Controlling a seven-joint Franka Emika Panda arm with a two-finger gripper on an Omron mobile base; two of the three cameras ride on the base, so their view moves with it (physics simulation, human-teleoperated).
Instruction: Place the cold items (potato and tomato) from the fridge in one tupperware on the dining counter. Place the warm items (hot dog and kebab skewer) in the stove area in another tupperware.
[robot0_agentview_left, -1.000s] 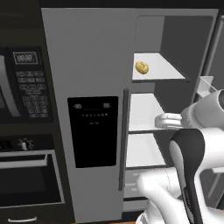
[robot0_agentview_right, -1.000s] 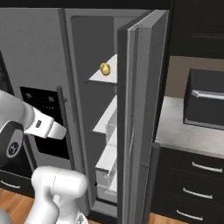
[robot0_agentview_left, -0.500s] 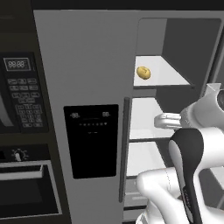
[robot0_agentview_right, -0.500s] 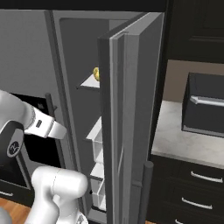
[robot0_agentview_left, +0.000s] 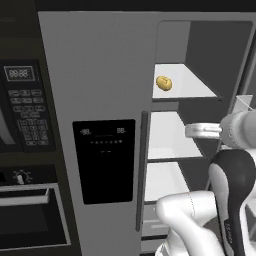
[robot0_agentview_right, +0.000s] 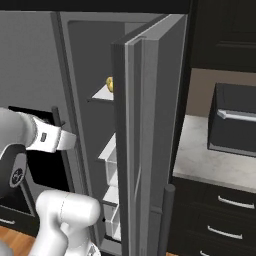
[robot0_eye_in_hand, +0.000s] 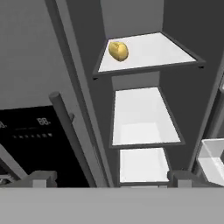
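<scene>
One potato (robot0_agentview_left: 164, 83) sits on the fridge's (robot0_agentview_left: 100, 75) upper shelf (robot0_eye_in_hand: 148, 54); the gripper (robot0_eye_in_hand: 111, 178) is spread wide, empty

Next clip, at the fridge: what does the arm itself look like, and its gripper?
The arm has glossy white rounded shells with dark grey to black joint sections. One dark joint carries a small round white logo. The gripper has two small, blocky grey fingertips. No cables are visible.
</scene>
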